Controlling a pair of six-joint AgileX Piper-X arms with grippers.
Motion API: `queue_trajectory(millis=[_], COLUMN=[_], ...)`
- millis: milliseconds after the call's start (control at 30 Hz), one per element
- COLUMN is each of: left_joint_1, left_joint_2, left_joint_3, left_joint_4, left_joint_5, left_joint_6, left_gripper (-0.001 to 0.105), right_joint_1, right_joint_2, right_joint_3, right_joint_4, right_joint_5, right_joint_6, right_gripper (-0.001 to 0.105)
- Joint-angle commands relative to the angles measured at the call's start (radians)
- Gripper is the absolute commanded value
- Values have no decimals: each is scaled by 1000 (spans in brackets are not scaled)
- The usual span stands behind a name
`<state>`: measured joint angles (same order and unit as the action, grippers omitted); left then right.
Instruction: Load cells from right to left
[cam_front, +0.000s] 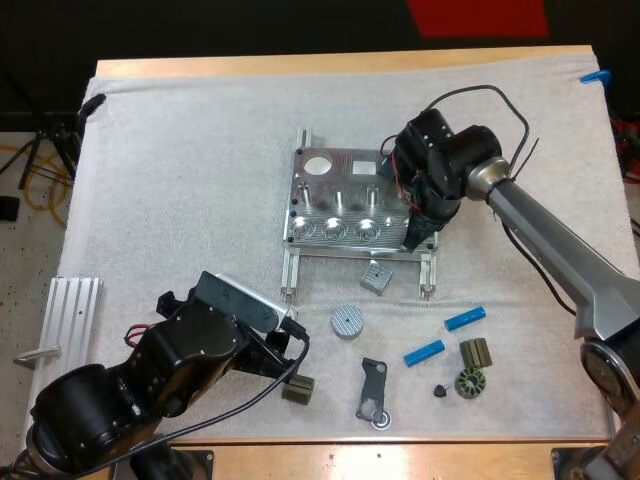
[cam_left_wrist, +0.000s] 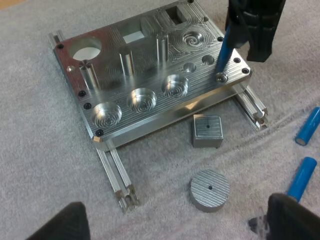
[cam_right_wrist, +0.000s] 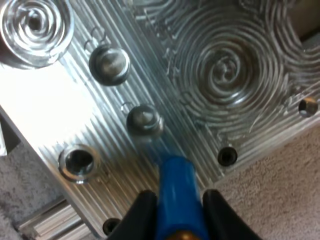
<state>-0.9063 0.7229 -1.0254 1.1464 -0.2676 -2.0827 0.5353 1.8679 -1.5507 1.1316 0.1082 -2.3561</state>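
The right end effector (cam_right_wrist: 177, 197) is pinching a blue cell (cam_right_wrist: 175, 175), its two black fingers (cam_right_wrist: 142, 217) pressing on the cell from both sides. It is holding the cell nearly upright over the right front corner of the fixture (cam_front: 345, 180), with the lower tip close to the small holes (cam_right_wrist: 144, 120) there. Whether the tip is touching metal cannot be told.

The left end effector (cam_front: 288, 358) is hanging high over the near side of the mat (cam_front: 180, 180). Its fingers (cam_left_wrist: 75, 225) are spread wide and gripping nothing, and an olive block (cam_front: 298, 390) is lying on the mat.

On the fixture, three round pockets (cam_left_wrist: 141, 100) along the front edge are showing bare ringed floors. Upright pins (cam_left_wrist: 127, 64) are standing behind them.

Two more cells (cam_front: 465, 319) are lying on the mat to the right, in front of the fixture, near each other but apart.

A metal cube (cam_front: 375, 277) is sitting just in front of the fixture, with a ribbed disc (cam_front: 347, 321) nearer the arms. A dark bracket (cam_front: 373, 390) and small dark parts (cam_front: 468, 383) are resting near the front edge of the mat.
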Motion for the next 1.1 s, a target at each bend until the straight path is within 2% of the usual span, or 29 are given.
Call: queue_trajectory(millis=[0,767,900,967,1033,1067], left_joint_1=[-1,-1,-1,-1,-1,-1], left_joint_2=[-4,-4,-4,-4,-4,-4], left_joint_3=[-8,-8,-8,-8,-8,-8], left_joint_4=[-7,-7,-7,-7,-7,-7], left_joint_5=[-20,-20,-20,-20,-20,-20], left_joint_6=[0,0,0,0,0,0], left_gripper=[71,71,71,71,71,71], right_joint_1=[-3,-3,-3,-3,-3,-3], right_joint_2=[7,7,7,7,7,7], right_joint_3=[-3,-3,-3,-3,-3,-3], right_joint_4=[-32,-10,-10,-10,-10,-10], right_joint_5=[30,129,109,81,73,76], right_joint_6=[-3,-3,14,36,44,43], right_gripper=[0,0,1,7,22,25])
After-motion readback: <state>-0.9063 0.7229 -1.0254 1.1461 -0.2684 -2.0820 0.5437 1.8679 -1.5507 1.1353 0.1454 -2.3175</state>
